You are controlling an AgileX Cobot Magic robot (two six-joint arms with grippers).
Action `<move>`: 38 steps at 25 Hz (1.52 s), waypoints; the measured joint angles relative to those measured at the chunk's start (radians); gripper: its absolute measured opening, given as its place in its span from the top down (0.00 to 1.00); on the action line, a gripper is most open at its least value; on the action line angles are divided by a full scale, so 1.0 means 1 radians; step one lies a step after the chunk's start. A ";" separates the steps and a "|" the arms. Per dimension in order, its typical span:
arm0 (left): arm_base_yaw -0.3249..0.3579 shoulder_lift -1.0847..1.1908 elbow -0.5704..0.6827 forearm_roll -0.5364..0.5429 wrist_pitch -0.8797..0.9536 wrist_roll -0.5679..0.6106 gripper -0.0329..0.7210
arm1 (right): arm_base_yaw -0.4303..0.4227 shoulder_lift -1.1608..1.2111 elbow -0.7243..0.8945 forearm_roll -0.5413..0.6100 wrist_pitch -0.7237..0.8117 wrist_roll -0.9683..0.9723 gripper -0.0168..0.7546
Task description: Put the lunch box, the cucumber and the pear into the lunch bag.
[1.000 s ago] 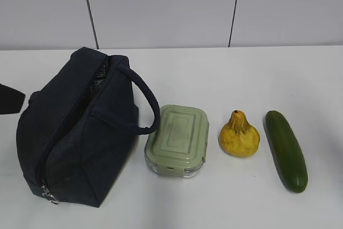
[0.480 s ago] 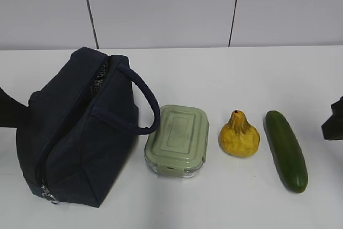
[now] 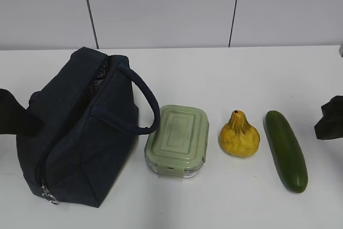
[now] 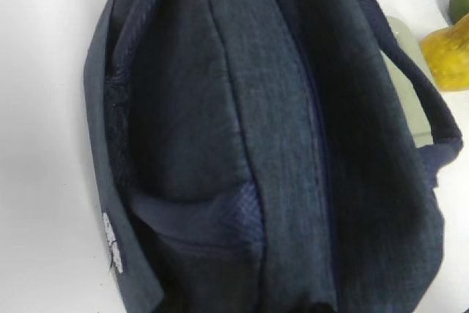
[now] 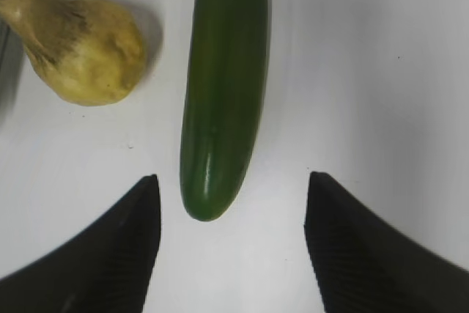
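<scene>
I see my right gripper [image 5: 229,203] spread open over the cucumber's [image 5: 223,82] near end; left gripper's [image 3: 13,119] jaws hidden beside the lunch bag [image 3: 80,127], can't tell.

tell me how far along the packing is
Nothing is packed yet. The lunch box, pear and cucumber all lie on the table beside the lunch bag, whose zipper looks open. Neither arm holds anything: the right end effector is open over the cucumber's end, and the left arm is at the bag. Loading all three items remains.
</scene>
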 joint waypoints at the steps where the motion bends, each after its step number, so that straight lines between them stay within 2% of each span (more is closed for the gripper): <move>1: 0.000 0.008 0.000 -0.004 -0.001 0.005 0.59 | 0.000 0.009 0.000 0.004 -0.008 -0.002 0.36; 3: 0.000 0.022 -0.001 -0.015 -0.001 0.008 0.64 | 0.000 0.019 0.000 0.008 -0.018 -0.006 0.36; 7: 0.000 0.027 -0.001 -0.033 -0.008 0.024 0.88 | 0.000 0.049 0.000 0.026 -0.039 -0.006 0.36; 10: 0.000 0.031 -0.001 -0.046 -0.012 0.035 0.94 | 0.000 0.092 0.000 0.047 -0.046 -0.013 0.36; 17: 0.000 0.031 -0.001 -0.047 -0.020 0.039 0.95 | 0.000 0.198 -0.035 0.074 -0.067 -0.024 0.35; 28: 0.000 0.031 -0.001 -0.048 -0.041 0.039 0.95 | 0.018 0.397 -0.237 0.096 0.016 -0.043 0.35; 30: 0.000 0.031 -0.001 -0.048 -0.044 0.039 0.95 | 0.040 0.423 -0.262 0.070 0.018 -0.014 0.35; 35: 0.000 0.031 -0.001 -0.048 -0.045 0.039 0.95 | 0.090 0.468 -0.307 -0.096 0.024 0.141 0.35; 38: 0.000 0.031 -0.001 -0.048 -0.046 0.039 0.95 | 0.092 0.483 -0.322 -0.122 0.037 0.172 0.35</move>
